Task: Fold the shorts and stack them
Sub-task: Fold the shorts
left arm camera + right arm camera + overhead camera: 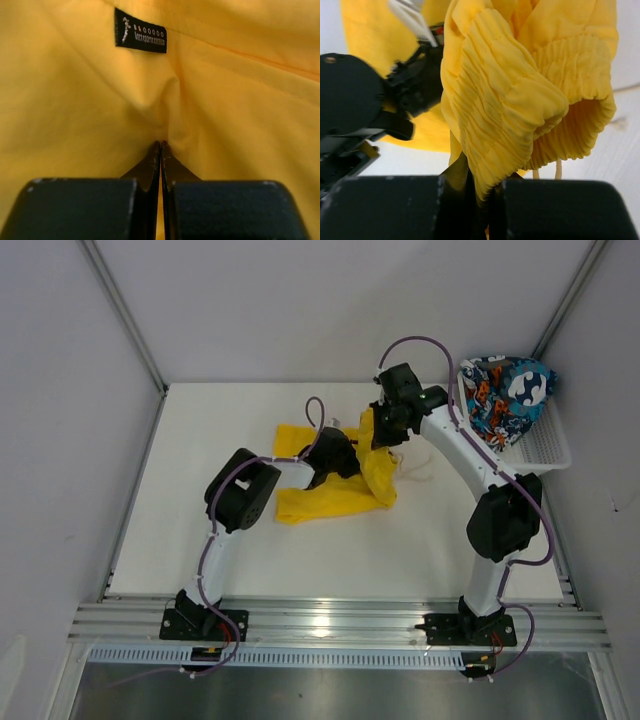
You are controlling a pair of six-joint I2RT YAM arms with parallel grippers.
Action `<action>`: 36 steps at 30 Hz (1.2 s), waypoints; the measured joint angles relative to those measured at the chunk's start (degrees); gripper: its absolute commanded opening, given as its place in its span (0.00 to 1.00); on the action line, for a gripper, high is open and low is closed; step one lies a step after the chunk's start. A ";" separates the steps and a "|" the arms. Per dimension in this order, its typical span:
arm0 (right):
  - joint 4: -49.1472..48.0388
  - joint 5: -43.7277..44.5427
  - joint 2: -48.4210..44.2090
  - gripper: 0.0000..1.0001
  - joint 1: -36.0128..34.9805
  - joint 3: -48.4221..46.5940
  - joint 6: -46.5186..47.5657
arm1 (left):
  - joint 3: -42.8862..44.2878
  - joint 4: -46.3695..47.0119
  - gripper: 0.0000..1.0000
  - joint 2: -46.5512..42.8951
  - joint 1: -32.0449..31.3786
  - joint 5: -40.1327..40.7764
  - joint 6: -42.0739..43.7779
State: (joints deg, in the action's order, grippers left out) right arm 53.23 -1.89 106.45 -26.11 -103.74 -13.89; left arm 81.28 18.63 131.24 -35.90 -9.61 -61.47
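The yellow shorts (335, 495) lie partly spread in the middle of the white table. My left gripper (345, 455) is shut on a fold of their cloth (165, 145), just below a black label (140, 37). My right gripper (385, 430) is shut on the gathered elastic waistband (510, 100) and holds that part up off the table; a drawstring (545, 172) hangs below it. The printed teal, orange, black and white shorts (505, 395) sit bunched in the white mesh basket (545, 445) at the back right.
The basket stands against the right wall at the table's far right. The left arm's wrist (380, 105) shows close beside the waistband in the right wrist view. White enclosure walls and metal posts ring the table.
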 measured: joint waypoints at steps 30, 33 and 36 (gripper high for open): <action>-22.56 -20.37 -10.69 0.00 8.66 17.05 -12.76 | -0.85 -0.70 0.04 -2.99 -0.26 -2.75 -6.14; -21.94 -21.62 -10.69 0.00 9.16 16.50 -12.07 | -3.19 -0.48 0.06 -7.39 0.39 -4.22 -6.05; -21.49 -22.62 -10.69 0.00 9.38 16.50 -11.72 | -7.02 -0.57 0.08 -13.29 1.77 -5.31 -5.51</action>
State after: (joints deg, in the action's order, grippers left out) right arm 31.75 -24.51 95.77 -16.73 -87.24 -25.61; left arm 74.26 18.06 117.95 -34.13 -14.92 -66.98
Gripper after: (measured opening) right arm 0.080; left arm 0.068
